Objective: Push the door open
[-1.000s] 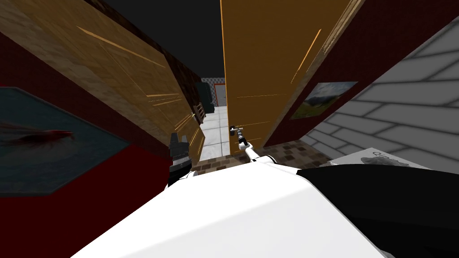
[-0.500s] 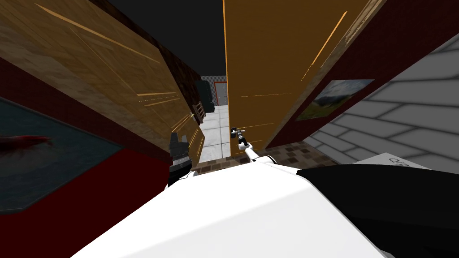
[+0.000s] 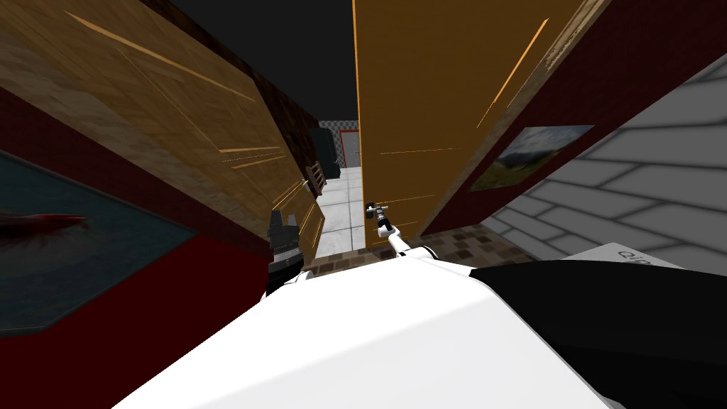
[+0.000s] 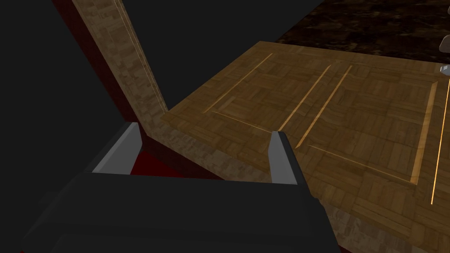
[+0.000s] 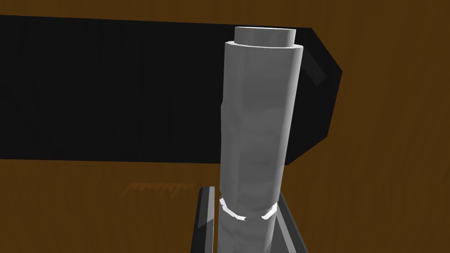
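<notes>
The orange-brown door (image 3: 426, 106) stands slightly ajar ahead of me, right of centre. Its grey bar handle (image 3: 370, 207) sits near the door's free edge. My right gripper (image 3: 375, 209) reaches out to it. In the right wrist view the grey cylindrical handle (image 5: 259, 110) runs between the two fingers (image 5: 205, 219), which press its sides, in front of a black plate (image 5: 110, 88) on the door. My right gripper (image 5: 244, 195) is shut on the handle. My left gripper (image 3: 282, 216) hangs open by a wooden panelled surface (image 4: 307, 123), its fingers (image 4: 281, 156) holding nothing.
Through the gap beside the door, a pale tiled floor (image 3: 344, 206) leads to a far room. A wooden panelled surface (image 3: 177, 121) and a dark red wall (image 3: 142, 312) close in on the left. A landscape picture (image 3: 529, 156) hangs right of the door, beside grey brickwork (image 3: 639, 184).
My head view shifted slightly a second ago, bringing the door closer, and has held since. My right gripper's fingers have closed in on the handle. The left arm has not moved.
</notes>
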### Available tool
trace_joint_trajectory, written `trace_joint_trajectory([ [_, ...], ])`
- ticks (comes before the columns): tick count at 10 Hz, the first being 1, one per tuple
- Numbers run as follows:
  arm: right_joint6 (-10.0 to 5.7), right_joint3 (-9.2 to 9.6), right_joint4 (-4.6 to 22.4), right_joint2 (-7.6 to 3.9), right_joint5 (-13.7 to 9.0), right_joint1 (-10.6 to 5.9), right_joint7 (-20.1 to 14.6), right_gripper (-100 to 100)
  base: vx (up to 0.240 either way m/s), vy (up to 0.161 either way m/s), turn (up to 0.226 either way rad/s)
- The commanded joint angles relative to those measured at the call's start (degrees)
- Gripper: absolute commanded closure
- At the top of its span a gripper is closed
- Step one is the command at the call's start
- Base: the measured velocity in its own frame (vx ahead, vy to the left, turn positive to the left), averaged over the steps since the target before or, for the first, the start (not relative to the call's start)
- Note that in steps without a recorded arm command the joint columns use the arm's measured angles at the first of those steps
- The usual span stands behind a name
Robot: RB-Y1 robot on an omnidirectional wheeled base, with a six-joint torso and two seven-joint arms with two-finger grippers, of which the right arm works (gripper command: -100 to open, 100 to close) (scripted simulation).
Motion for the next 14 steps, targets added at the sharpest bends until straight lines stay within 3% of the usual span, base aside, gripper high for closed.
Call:
trace_joint_trajectory([
  [1, 0.02, -0.73, 0.06, -0.55, -0.24, 0.07, 0.20, 100, 0.103, 0.062, -0.033],
  [9, 0.13, -3.94, 0.31, -2.36, -1.27, 0.39, 1.10, 100, 0.175, 0.071, -0.049],
  [14, 0.24, -7.42, 0.58, -3.90, -2.38, 0.73, 2.06, 100, 0.179, 0.099, -0.073],
])
